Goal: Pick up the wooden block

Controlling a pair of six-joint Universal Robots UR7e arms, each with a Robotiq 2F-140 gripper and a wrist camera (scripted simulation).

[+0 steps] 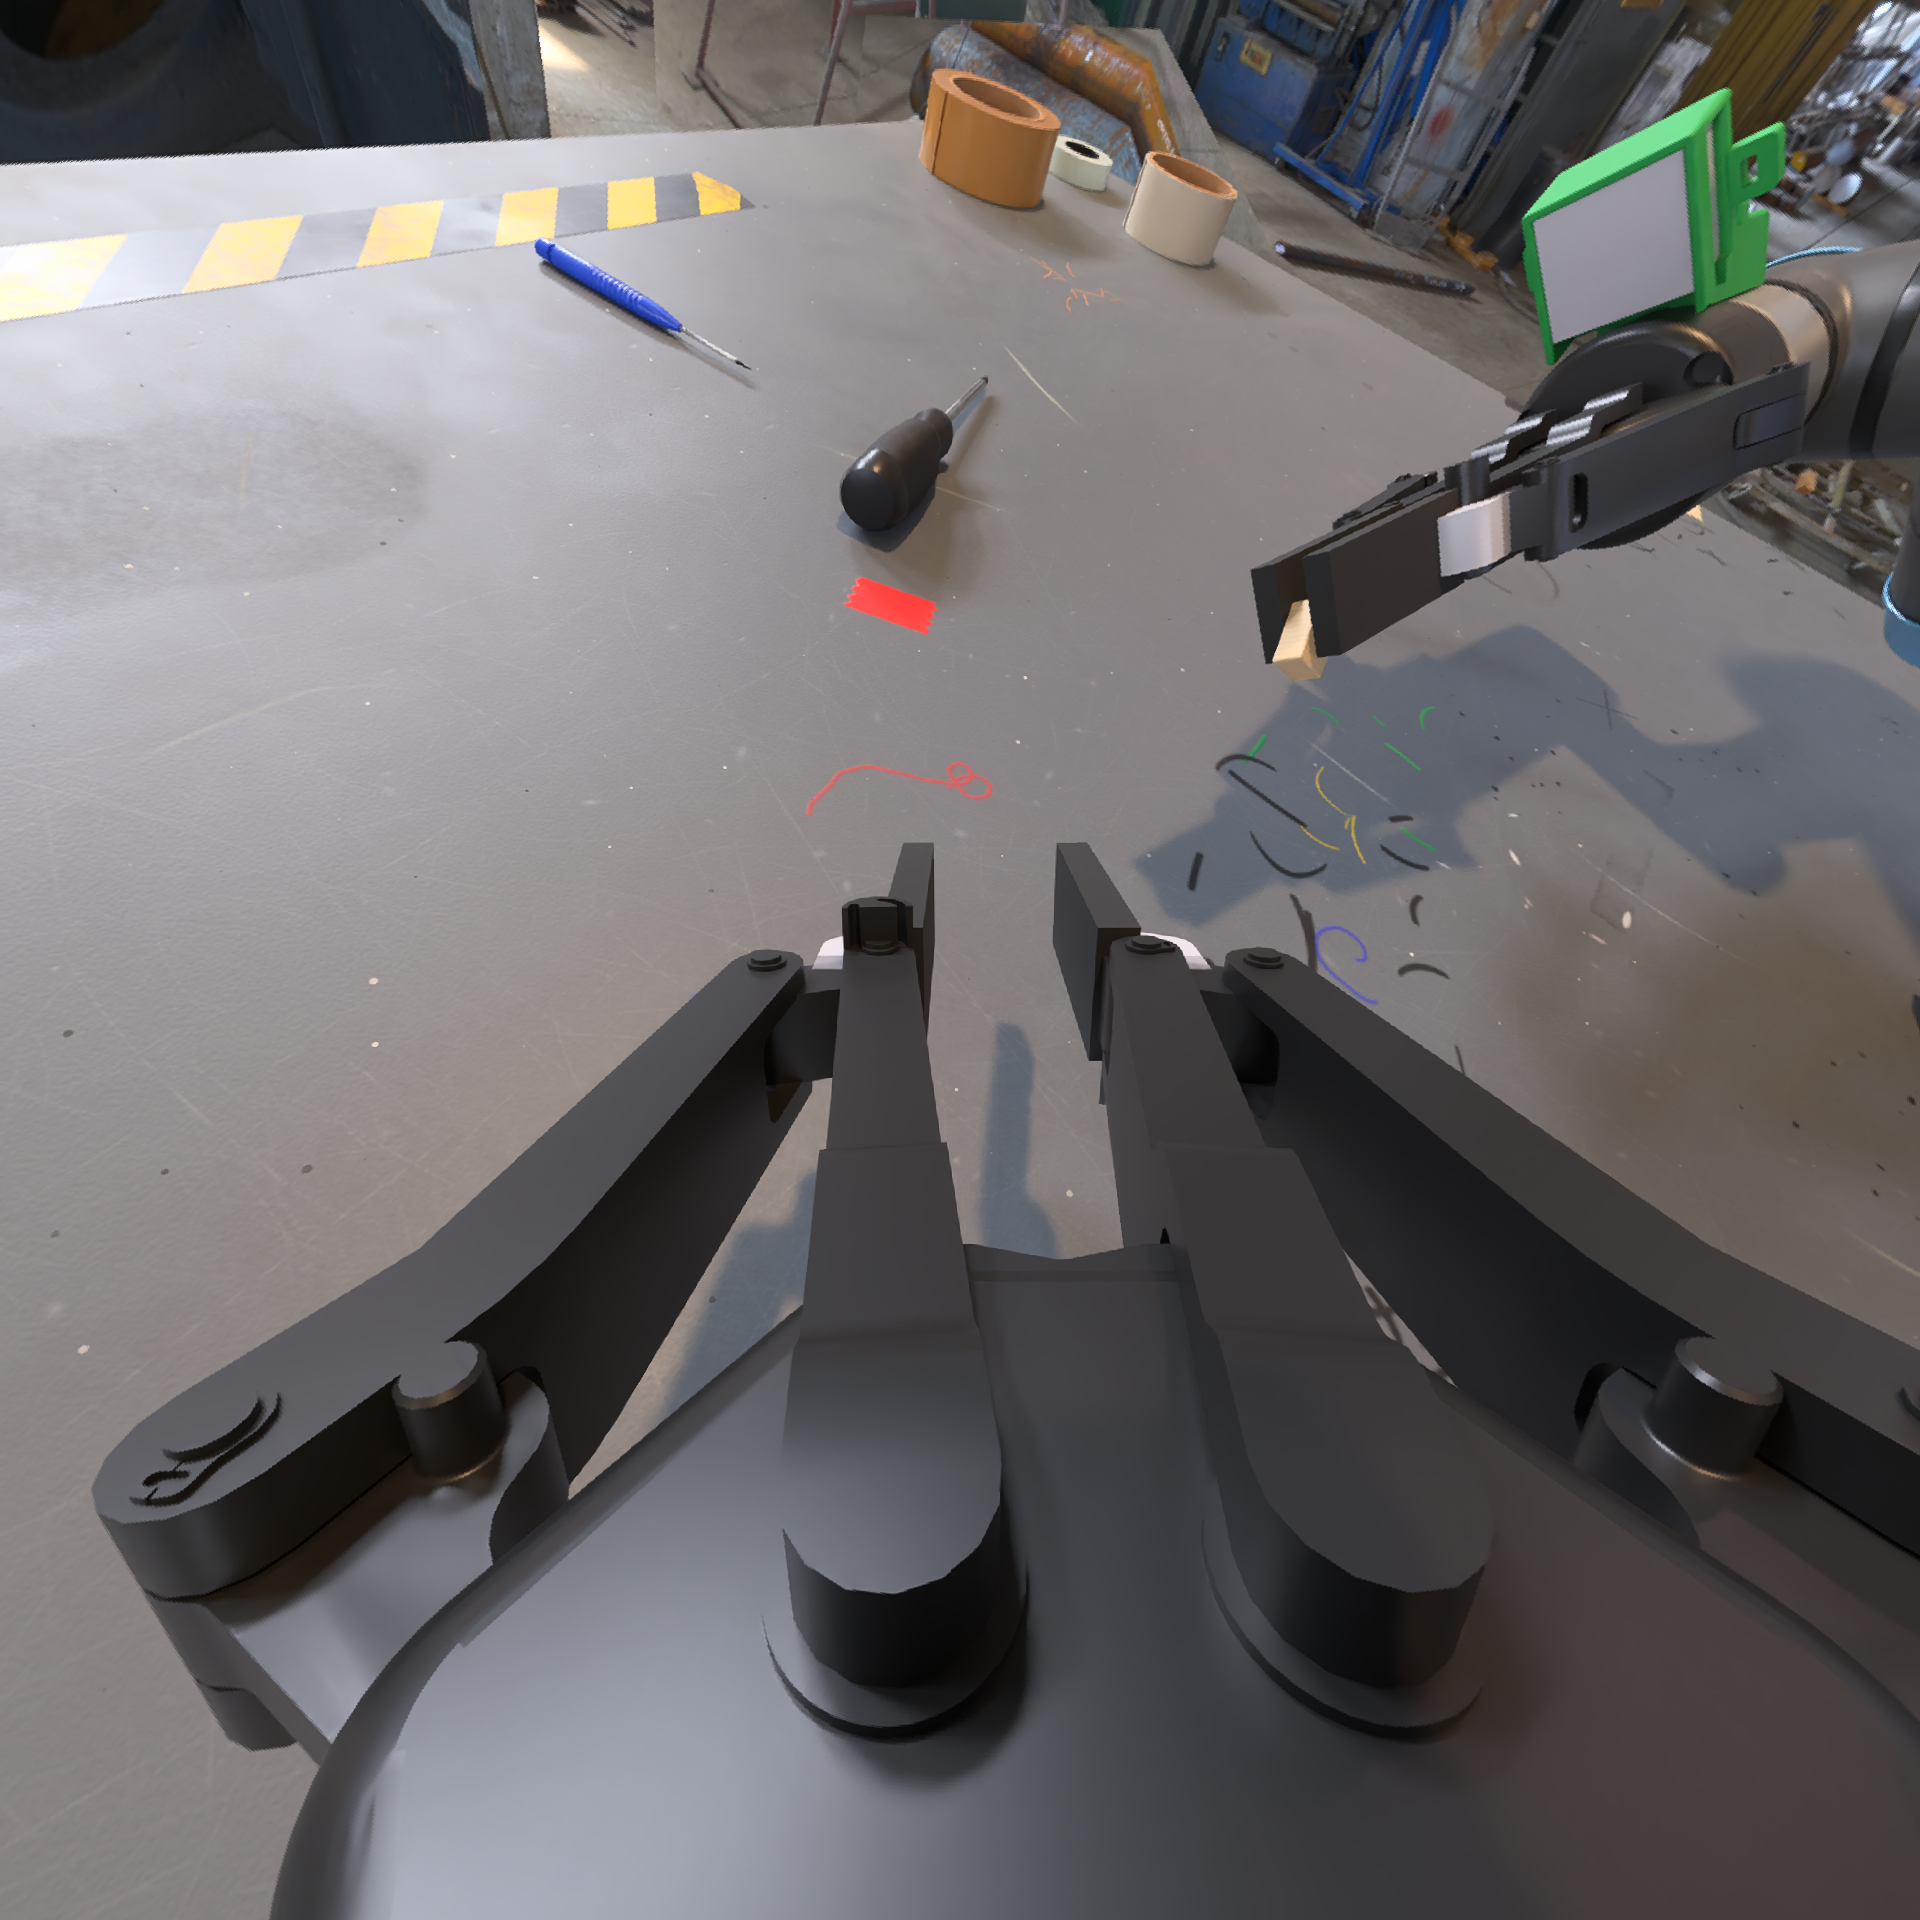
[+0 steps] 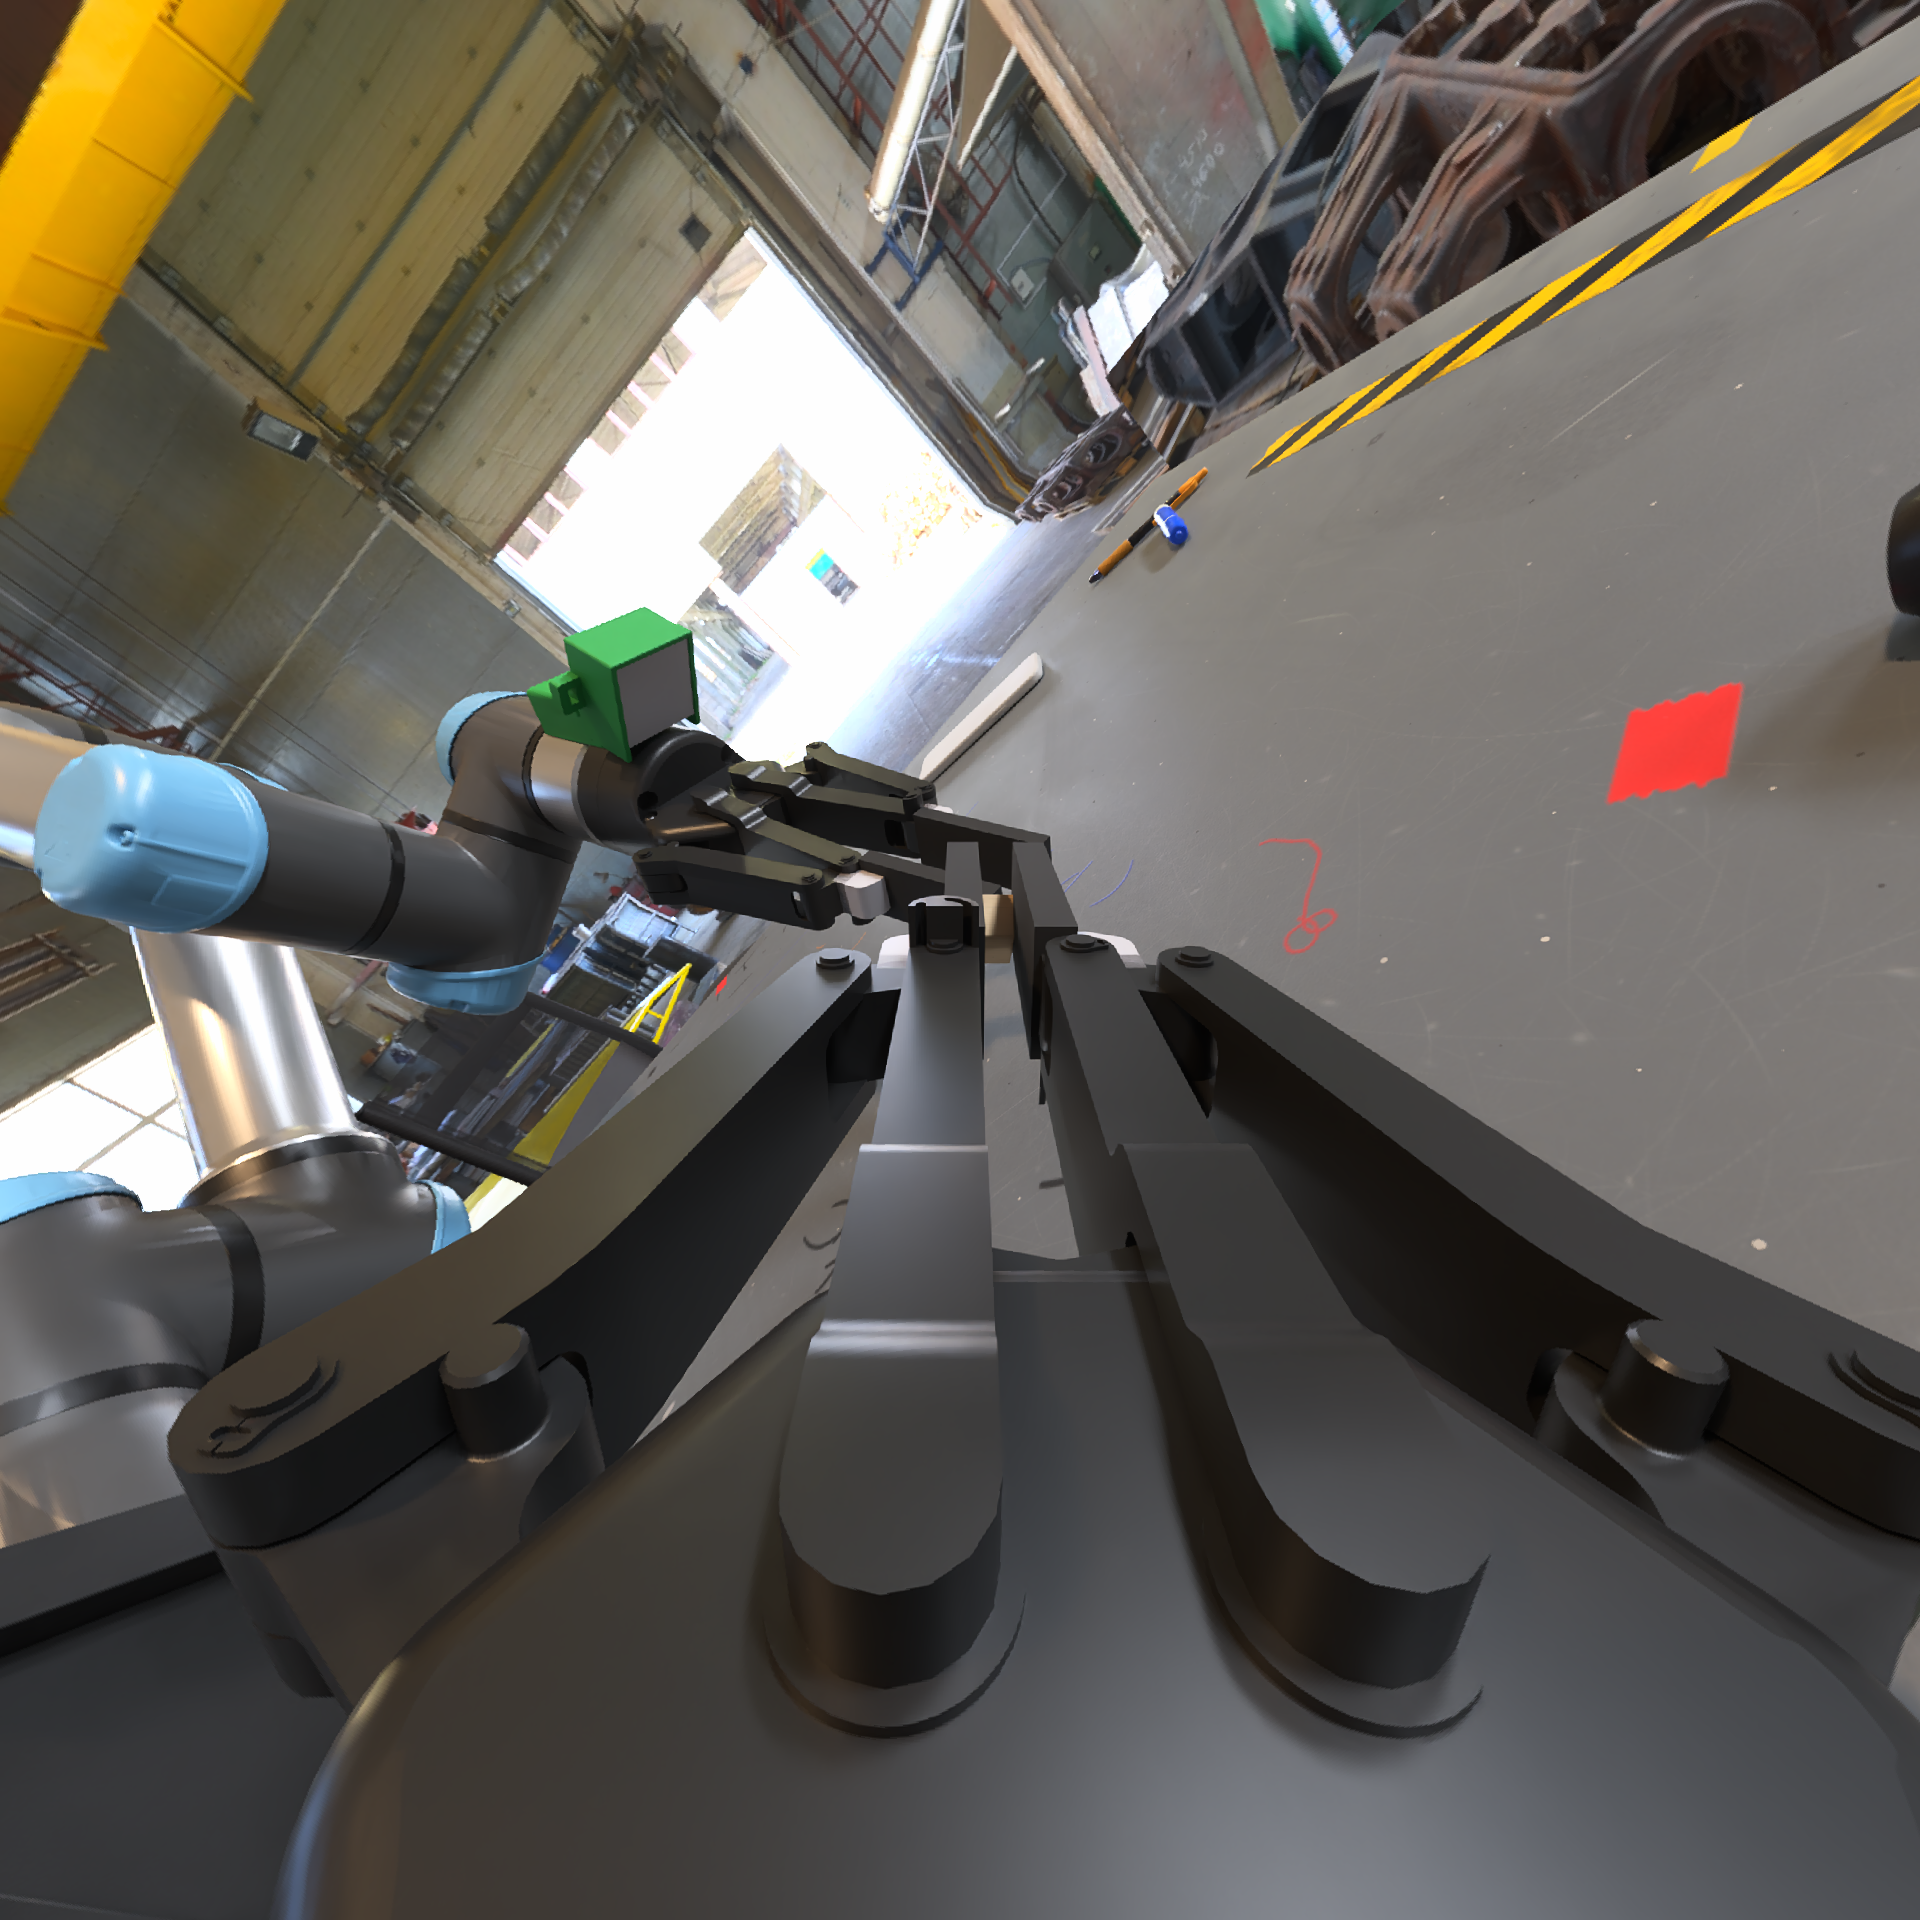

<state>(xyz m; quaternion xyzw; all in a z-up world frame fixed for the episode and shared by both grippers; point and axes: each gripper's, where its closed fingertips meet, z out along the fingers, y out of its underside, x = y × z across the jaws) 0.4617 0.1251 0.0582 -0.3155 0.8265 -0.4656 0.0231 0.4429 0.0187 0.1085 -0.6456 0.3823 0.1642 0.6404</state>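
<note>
The small pale wooden block (image 1: 1299, 652) is pinched between the fingertips of my right gripper (image 1: 1288, 623), which holds it in the air above the grey table (image 1: 416, 831), over its own shadow. In the right wrist view the block (image 2: 997, 914) shows as a tan sliver between the nearly closed pads of the right gripper (image 2: 997, 899). My left gripper (image 1: 994, 862) hovers low over the table with a narrow gap between its pads and nothing in it. It also shows in the right wrist view (image 2: 987, 826), just beyond the right fingertips.
A black-handled screwdriver (image 1: 904, 468), a blue precision screwdriver (image 1: 623, 296), a red tape patch (image 1: 894, 605) and a red thread (image 1: 904, 779) lie ahead. Tape rolls (image 1: 987, 135) stand at the far edge. Wire scraps (image 1: 1330, 821) lie under the right gripper. A white bar (image 2: 982, 712) lies farther off.
</note>
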